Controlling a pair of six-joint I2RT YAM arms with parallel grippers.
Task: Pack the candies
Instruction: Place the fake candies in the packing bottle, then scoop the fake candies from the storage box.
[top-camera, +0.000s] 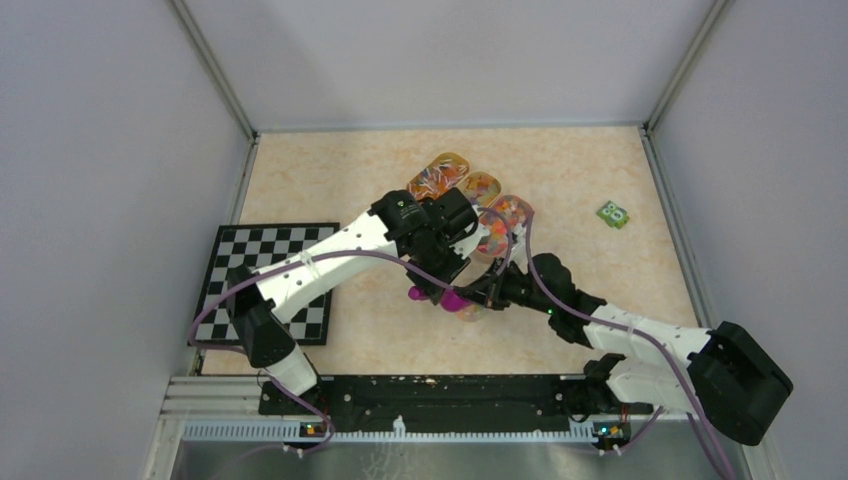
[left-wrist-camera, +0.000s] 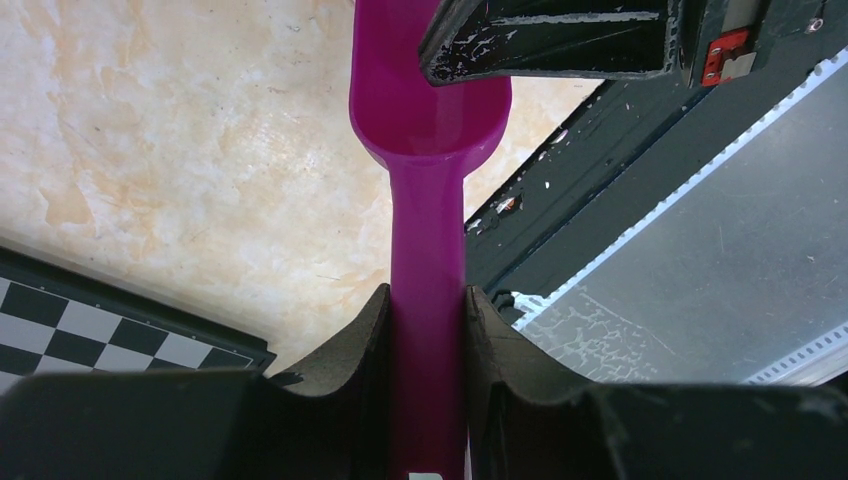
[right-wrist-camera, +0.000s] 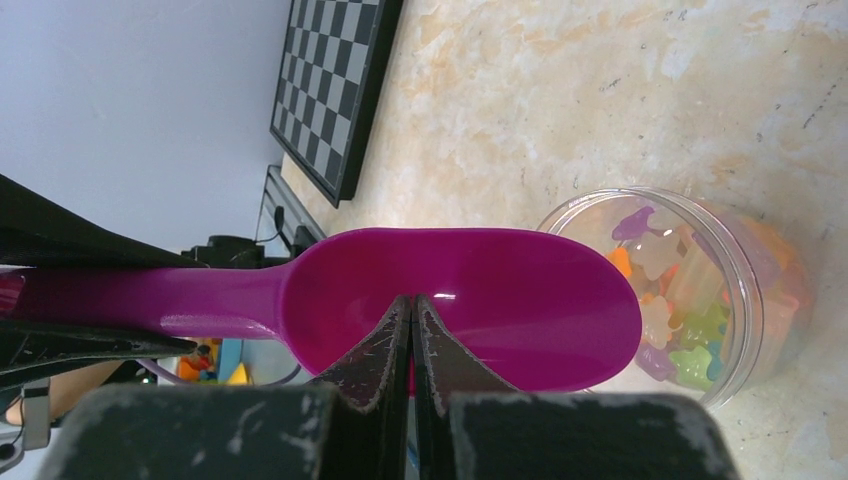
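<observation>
My left gripper (left-wrist-camera: 428, 310) grasps the empty scoop (left-wrist-camera: 430, 100); my right gripper (right-wrist-camera: 412, 310) is clenched, empty. The jar (right-wrist-camera: 772, 300) holds some candies (right-wrist-camera: 690, 340); more scooping likely remains.

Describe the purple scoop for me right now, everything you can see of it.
The scoop looks like one piece of glossy magenta plastic: a straight handle widening into an oval bowl. The bowl is empty and clean. The left hand is shut on the handle. The right hand, shut, has its fingertips at the bowl; whether they touch it is unclear. In the right wrist view the bowl's tip overlaps the rim of a clear jar of candies.
</observation>
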